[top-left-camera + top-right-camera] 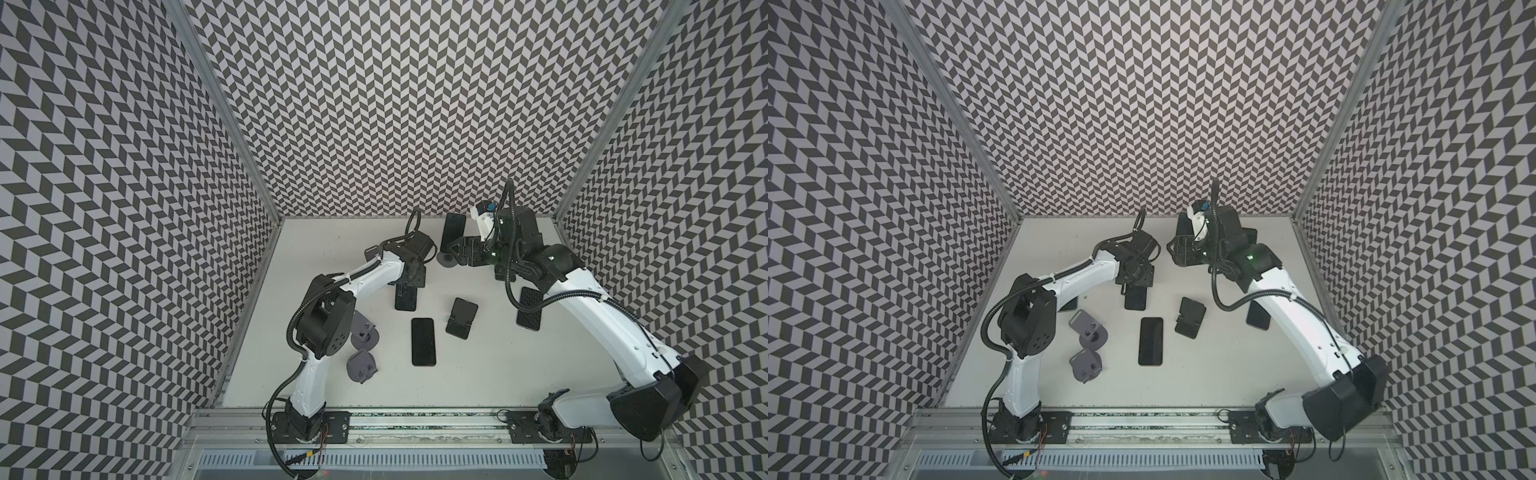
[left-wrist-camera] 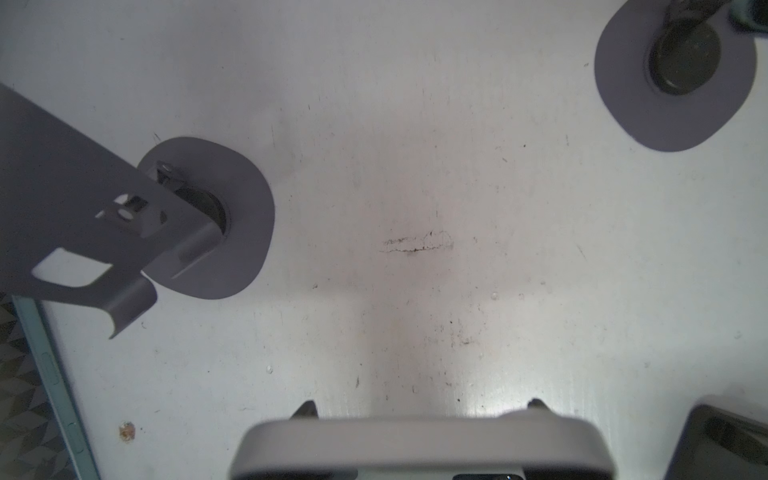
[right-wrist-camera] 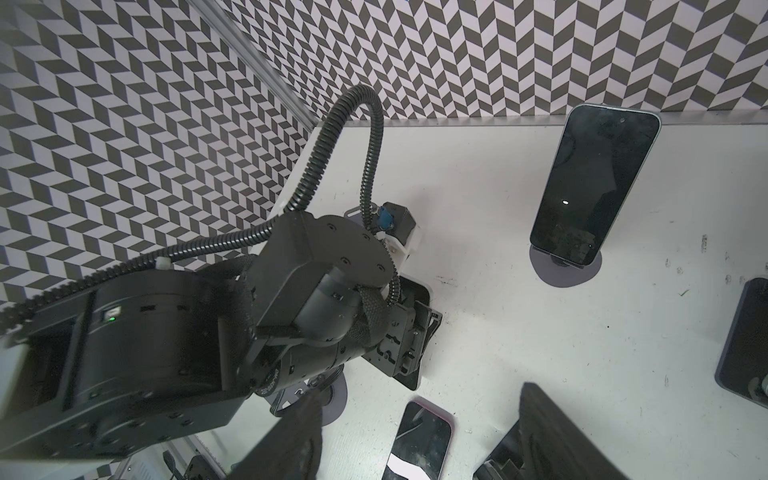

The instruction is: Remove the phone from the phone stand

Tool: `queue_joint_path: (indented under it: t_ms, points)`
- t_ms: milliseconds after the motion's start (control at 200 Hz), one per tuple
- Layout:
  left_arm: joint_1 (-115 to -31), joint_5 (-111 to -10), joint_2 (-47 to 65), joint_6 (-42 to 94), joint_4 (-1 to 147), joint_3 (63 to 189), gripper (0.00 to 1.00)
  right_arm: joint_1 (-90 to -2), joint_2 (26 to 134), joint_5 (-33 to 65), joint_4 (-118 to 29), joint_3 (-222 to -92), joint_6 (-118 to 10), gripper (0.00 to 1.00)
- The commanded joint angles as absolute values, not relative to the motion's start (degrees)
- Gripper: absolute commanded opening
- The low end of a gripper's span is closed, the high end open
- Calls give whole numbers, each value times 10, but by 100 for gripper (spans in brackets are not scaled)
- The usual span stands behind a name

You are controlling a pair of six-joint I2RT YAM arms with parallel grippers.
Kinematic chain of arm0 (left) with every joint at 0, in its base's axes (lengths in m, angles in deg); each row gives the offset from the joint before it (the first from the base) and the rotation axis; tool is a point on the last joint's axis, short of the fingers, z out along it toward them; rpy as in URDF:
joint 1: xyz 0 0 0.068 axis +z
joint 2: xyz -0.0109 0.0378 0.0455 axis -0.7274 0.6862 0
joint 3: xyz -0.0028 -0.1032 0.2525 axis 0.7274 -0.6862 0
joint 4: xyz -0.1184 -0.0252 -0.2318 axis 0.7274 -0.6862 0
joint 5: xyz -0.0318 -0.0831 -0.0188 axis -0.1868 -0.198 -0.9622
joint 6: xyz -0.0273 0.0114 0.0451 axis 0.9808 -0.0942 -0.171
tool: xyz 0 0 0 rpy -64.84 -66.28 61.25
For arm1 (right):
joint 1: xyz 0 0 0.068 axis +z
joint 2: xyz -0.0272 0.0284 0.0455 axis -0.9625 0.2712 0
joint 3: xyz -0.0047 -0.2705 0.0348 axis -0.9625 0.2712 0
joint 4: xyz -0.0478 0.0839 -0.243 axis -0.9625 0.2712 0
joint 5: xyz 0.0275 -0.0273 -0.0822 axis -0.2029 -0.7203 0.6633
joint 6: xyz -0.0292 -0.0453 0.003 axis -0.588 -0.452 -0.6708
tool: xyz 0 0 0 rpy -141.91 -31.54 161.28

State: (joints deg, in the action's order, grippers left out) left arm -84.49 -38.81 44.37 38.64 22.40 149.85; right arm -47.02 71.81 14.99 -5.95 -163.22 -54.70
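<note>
My left gripper [image 1: 409,286] [image 2: 420,409] points down at the table and is shut on a dark phone [image 1: 405,300]. That phone's pale edge [image 2: 419,449] crosses the left wrist view in front of the fingertips [image 2: 306,409]. At the back, a second phone [image 1: 453,230] [image 3: 594,183] leans upright in a grey phone stand [image 1: 446,259] [image 3: 565,270]. My right gripper [image 1: 455,253] [image 3: 417,399] is level beside that stand, open, with nothing between its fingers [image 3: 552,436].
Two empty grey stands [image 1: 365,332] [image 1: 361,366] sit by the left arm's elbow, one seen as a stand [image 2: 203,220] in the left wrist view. A black stand [image 1: 461,318] and a flat phone [image 1: 423,341] lie mid-table. A patterned phone [image 1: 528,313] lies under the right arm.
</note>
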Motion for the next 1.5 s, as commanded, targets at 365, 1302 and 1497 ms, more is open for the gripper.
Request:
queue_joint_path:
  t_ms: [365, 1302, 1497]
  points:
    - [-832, -406, 474, 380, 195, 1549, 67, -467, 701, 154, -82, -1622, -546, 72]
    - [-824, -472, 496, 382, 197, 1546, 67, -467, 705, 153, -85, -1620, -544, 71]
    - [-822, -481, 507, 383, 193, 1554, 67, -467, 704, 152, -84, -1616, -544, 72]
